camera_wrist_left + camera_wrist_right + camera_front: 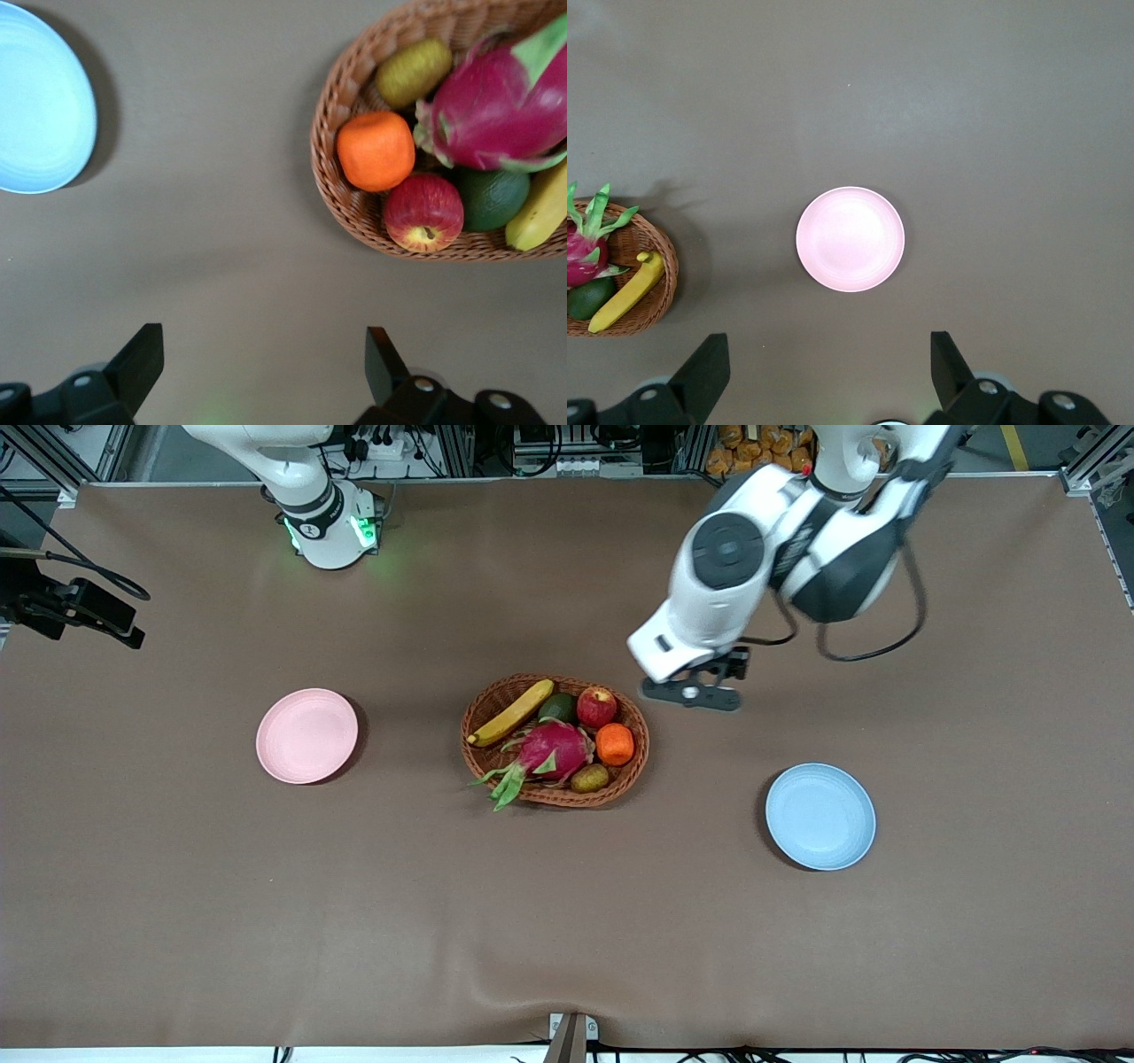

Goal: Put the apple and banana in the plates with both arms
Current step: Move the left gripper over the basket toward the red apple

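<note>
starting nearest the front camera, the light blue plate sits bare toward the left arm's end of the table, and the pale pink plate lies a little farther from the camera toward the right arm's end, also bare. between them the wicker basket holds all the fruit. the dragon fruit takes the middle of it, with a small brownish fruit on the near edge and the orange fruit beside it. farther from the camera in the basket are the apple, just beside the orange fruit and a dark green fruit, and the banana, which lies slanted along the rim on the pink plate's side.

the left gripper hangs above bare cloth just beside the basket, near the apple, its fingers spread wide and holding nothing. the right gripper shows at the left edge of the front view, high over the table near the pink plate, released wide too and empty.

judging from this, the step is the reach for the fruit. the left gripper should shift over the apple and come straight down, with the fingers straddling it clear of the orange fruit and the rim. the banana is best taken across its middle, with the fingers crosswise to its length, minding the dragon fruit's leaves close by.
</note>
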You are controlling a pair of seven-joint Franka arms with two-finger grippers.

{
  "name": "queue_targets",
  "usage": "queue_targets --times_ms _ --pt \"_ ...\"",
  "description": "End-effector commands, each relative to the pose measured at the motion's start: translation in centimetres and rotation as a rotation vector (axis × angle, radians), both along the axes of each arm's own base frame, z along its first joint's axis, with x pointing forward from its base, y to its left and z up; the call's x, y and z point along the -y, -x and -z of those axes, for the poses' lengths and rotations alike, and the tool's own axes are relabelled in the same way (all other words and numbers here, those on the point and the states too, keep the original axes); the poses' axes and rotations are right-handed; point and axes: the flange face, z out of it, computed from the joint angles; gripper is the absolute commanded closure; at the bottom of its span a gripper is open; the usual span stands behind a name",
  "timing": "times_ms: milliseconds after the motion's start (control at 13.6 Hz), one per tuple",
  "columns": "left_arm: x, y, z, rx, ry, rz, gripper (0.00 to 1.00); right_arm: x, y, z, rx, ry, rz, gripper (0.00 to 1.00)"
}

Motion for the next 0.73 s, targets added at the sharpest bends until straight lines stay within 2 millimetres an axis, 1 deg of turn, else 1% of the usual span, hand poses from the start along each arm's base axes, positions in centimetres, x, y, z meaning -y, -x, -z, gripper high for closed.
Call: queue_targets --times_ms 0,73,220,367,441,514,588,661 --pt "1.6 0.2 2.0 -0.006 -0.027 0.009 0.0 0.1 -0.1 -0.4 0.003 -0.017 -0.003 0.0" --pt "2.0 -0.1 2.8 0.009 -0.025 0.008 0.0 0.1 -0.1 -0.4 0.003 -0.017 -0.003 0.0" --pt "3.5 -0.1 4.6 0.022 0.001 -0.029 0.0 0.2 -0.1 -0.4 0.003 -0.017 -0.002 0.0" --pt "5.5 0.4 6.8 0.032 0.029 -0.077 0.0 0.2 -0.1 -0.4 0.003 -0.017 -0.002 0.0" --pt "6.0 0.4 7.6 0.034 0.038 -0.099 0.0 0.2 -0.1 -0.4 0.003 -0.017 -0.002 0.0" --pt "6.5 0.6 8.4 0.037 0.039 -0.113 0.0 0.2 -0.1 -0.4 0.003 -0.017 -0.002 0.0" --pt "7.7 1.6 9.4 0.028 0.033 -0.119 0.0 0.2 -0.1 -0.4 0.003 -0.017 -0.003 0.0" --pt "8.3 2.1 10.5 0.018 0.025 -0.132 0.0 0.2 -0.1 -0.4 0.003 -0.017 -0.003 0.0"
